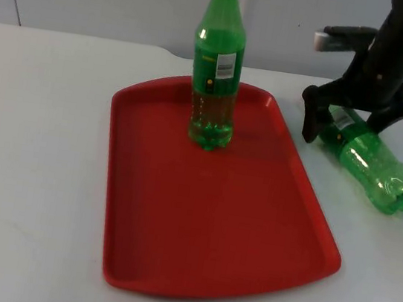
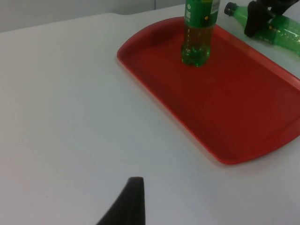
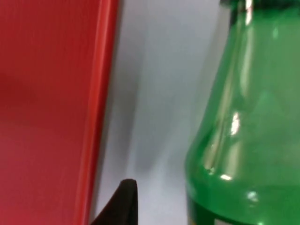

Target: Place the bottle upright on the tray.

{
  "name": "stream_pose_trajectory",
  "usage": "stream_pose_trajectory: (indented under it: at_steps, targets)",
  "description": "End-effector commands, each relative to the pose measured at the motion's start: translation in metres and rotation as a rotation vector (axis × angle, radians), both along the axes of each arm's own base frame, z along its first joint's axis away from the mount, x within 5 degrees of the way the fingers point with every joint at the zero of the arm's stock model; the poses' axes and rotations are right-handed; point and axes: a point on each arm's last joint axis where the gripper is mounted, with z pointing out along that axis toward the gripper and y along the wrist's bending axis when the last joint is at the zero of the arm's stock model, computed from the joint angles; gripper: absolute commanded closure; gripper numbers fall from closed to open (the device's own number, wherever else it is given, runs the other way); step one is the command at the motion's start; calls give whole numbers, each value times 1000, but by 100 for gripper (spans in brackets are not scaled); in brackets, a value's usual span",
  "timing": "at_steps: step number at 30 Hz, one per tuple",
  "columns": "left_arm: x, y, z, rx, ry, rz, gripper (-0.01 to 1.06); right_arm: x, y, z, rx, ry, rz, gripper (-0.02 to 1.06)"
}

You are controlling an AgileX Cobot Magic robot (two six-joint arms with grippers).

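Bottles number two here, but going largest first: the white table (image 1: 33, 172) carries a red tray (image 1: 213, 228) at its middle, and one green bottle (image 1: 216, 70) already stands upright at the tray's far end. The second bottle (image 1: 372, 164) lies on its side on the bare table just right of the tray, neck pointing far-left and base toward the near right. The right gripper (image 1: 342, 114) is down over its neck end with fingers spread to either side (not yet pinching anything, as far as I can judge). In the right wrist view the bottle's green shoulder (image 3: 243, 131) sits just beside the tray's rim (image 3: 101, 93). The left gripper (image 2: 126, 204) waits over the table left of the tray; whether it is spread I cannot tell. The risk: a round, smooth bottle may roll or slip from a neck-end grasp, or swing and knock the standing bottle over.
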Motion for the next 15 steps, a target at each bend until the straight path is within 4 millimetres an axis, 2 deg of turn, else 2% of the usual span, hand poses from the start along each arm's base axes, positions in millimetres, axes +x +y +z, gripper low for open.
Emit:
stream_pose_trajectory:
  at_steps: [1,15]
  targets:
    - [0,0,-2,-4,6,-10,0,0,3,-2,-4,5,11,2]
    - [-1,-1,-2,-6,7,-11,0,1,1,-7,-28,2,16,6]
